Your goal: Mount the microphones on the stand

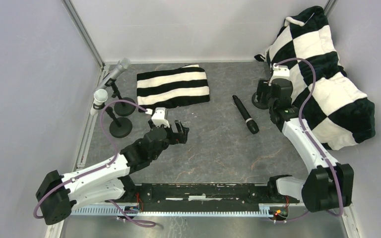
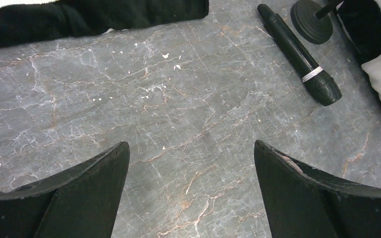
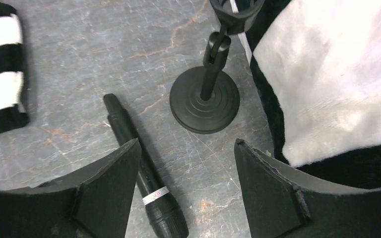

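Observation:
The black microphone with a pale ring lies flat on the grey table, free of both grippers. It also shows in the left wrist view and the right wrist view. An empty black stand with a round base stands just right of it, its clip holding nothing. The silver-grey microphone and the white microphone sit in two stands at the back left. My left gripper is open and empty over bare table. My right gripper is open and empty above the empty stand.
A folded black-and-white striped cloth lies at the back centre. A large checkered plush blanket fills the back right, right beside the empty stand. The two occupied stands' bases stand near the left wall.

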